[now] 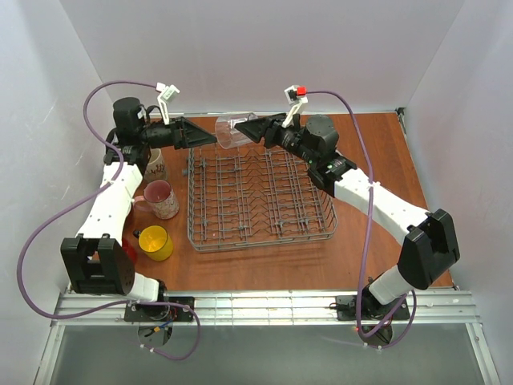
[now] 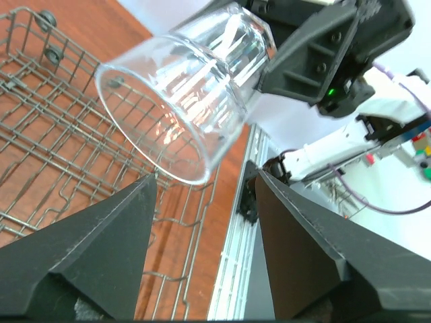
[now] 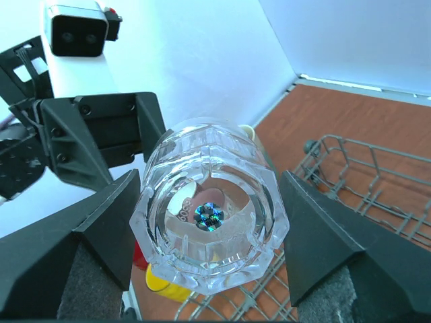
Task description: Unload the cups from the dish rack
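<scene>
The clear glass [image 1: 228,132] [image 3: 209,215] hangs on its side in the air over the back edge of the dish rack [image 1: 260,196]. My right gripper [image 1: 244,128] [image 3: 210,173] is shut on its thick base. The glass's open mouth [image 2: 175,94] faces my left gripper [image 1: 210,138] [image 2: 205,176], which stands open just short of the rim with nothing between its fingers. The grey wire rack [image 2: 54,121] [image 3: 363,175] holds no cups. On the table left of it stand a pink mug [image 1: 160,198], a yellow mug [image 1: 155,242] and a beige mug [image 1: 155,164].
A red mug [image 1: 128,249] is mostly hidden behind my left arm near the yellow one. White walls close in the table at the back and both sides. Purple cables loop off both arms. A metal rail runs along the near edge.
</scene>
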`<state>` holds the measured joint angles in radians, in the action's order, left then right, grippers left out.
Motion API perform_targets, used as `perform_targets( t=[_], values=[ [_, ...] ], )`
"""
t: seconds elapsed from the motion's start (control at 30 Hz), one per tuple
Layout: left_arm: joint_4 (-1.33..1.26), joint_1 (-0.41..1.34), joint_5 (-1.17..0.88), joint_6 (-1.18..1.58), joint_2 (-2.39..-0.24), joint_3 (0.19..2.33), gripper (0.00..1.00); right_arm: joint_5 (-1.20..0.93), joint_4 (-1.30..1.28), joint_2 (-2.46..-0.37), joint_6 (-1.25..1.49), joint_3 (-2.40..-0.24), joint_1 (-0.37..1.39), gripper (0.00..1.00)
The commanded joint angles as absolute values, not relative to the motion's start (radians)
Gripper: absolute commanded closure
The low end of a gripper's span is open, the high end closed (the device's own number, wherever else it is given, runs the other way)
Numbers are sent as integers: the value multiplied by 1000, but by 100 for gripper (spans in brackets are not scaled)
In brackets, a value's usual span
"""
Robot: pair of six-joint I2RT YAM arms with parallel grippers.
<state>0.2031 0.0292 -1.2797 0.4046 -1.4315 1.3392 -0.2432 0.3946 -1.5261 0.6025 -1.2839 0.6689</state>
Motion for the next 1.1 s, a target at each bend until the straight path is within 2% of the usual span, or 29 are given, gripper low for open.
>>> perform_targets(
  t=[0.0, 0.3, 0.53, 0.63, 0.67, 0.77, 0.8, 0.97, 1.03, 1.07],
  values=[
    [23, 25, -1286, 575, -1387, 1327, 44, -244, 570, -1487, 693, -1258, 673, 99],
    [-340, 60, -1304, 885, -1410, 1227, 44, -253, 640, -1485, 752, -1226, 681, 99],
    [-613, 71, -1299, 1100, -1410, 1160, 52, -255, 660, -1506, 764, -1229, 696, 99],
    [-583, 71, -1295, 1095, -1417, 1180, 62, -261, 670, -1522, 779, -1229, 703, 99],
    [-578, 72, -1295, 1091, -1417, 1180, 72, -261, 675, -1523, 781, -1227, 704, 99],
    [-568, 72, -1290, 1083, -1411, 1172, 90, -261, 678, -1531, 782, -1226, 709, 99],
    [-546, 72, -1289, 1075, -1410, 1170, 100, -264, 678, -1537, 782, -1226, 710, 99],
    [-326, 72, -1293, 912, -1396, 1213, 100, -284, 681, -1548, 792, -1201, 715, 99],
    [-127, 72, -1292, 742, -1387, 1244, 100, -284, 680, -1534, 775, -1164, 715, 72],
    [-45, 72, -1287, 660, -1385, 1285, 100, -281, 678, -1516, 767, -1146, 715, 52]
  ],
)
